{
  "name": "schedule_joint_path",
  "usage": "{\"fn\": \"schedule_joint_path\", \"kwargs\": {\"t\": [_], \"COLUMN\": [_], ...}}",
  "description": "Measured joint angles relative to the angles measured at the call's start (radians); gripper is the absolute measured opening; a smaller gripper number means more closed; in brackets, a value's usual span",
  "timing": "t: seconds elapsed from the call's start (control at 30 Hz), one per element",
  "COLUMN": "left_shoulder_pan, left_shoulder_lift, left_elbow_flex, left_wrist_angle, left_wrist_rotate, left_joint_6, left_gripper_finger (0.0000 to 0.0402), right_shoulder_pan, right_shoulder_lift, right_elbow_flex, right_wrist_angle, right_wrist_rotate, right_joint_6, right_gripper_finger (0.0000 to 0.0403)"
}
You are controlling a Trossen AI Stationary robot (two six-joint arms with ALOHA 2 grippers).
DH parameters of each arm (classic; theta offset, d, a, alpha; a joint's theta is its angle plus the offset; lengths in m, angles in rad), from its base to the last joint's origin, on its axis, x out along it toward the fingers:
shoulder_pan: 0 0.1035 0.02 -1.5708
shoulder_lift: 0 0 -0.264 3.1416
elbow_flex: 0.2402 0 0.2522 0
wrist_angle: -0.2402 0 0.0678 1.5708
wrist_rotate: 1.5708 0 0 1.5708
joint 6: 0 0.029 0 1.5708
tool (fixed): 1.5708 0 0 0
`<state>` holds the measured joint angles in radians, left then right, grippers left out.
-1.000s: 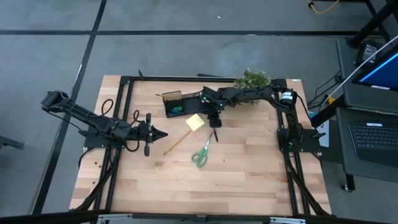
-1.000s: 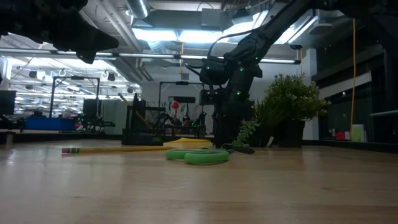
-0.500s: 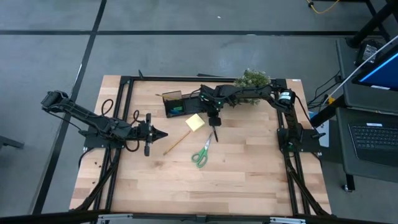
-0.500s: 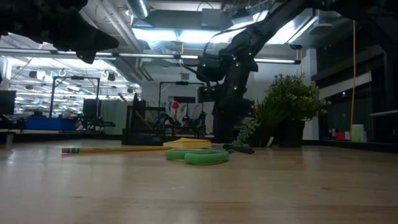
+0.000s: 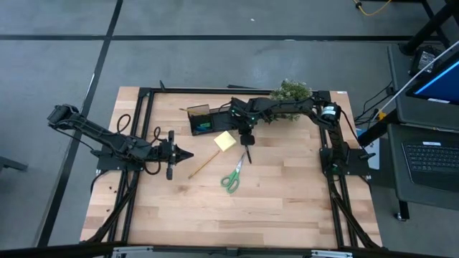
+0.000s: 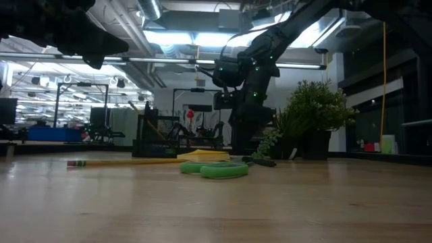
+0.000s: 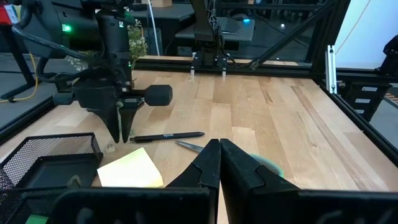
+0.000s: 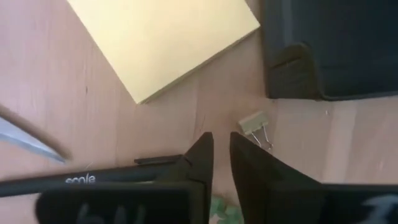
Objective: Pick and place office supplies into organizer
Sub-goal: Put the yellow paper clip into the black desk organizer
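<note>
The right gripper (image 7: 122, 134) hangs just above the small binder clip on the desk, jaws narrow and empty. It should open wider, go down and squeeze the clip.

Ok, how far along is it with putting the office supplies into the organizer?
Done: one small green piece lies in the black mesh organizer. In hand: nothing; the right gripper, fingers slightly apart, points down beside a small metal binder clip. The left gripper waits shut. Left on the wooden table: yellow sticky-note pad, black pen, green-handled scissors, wooden pencil, the clip.
</note>
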<state>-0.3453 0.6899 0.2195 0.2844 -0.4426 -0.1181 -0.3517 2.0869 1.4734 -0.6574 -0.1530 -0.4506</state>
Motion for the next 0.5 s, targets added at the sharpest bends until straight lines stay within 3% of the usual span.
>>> {"fn": "schedule_joint_path", "kwargs": {"t": [0.17,0.5], "left_shoulder_pan": [0.000,0.000], "left_shoulder_lift": [0.000,0.000], "left_elbow_flex": [0.000,0.000], "left_wrist_angle": [0.000,0.000], "left_wrist_rotate": [0.000,0.000], "left_joint_6": [0.000,0.000], "left_gripper_finger": [0.0003,0.0002], "right_shoulder_pan": [0.009,0.009], "right_shoulder_lift": [-0.002,-0.002], "right_elbow_flex": [0.001,0.001], "right_wrist_angle": [0.035,0.060], "right_wrist_rotate": [0.094,0.098], "right_joint_6": [-0.049,-0.054], "right_gripper_finger": [0.0108,0.0167]}}
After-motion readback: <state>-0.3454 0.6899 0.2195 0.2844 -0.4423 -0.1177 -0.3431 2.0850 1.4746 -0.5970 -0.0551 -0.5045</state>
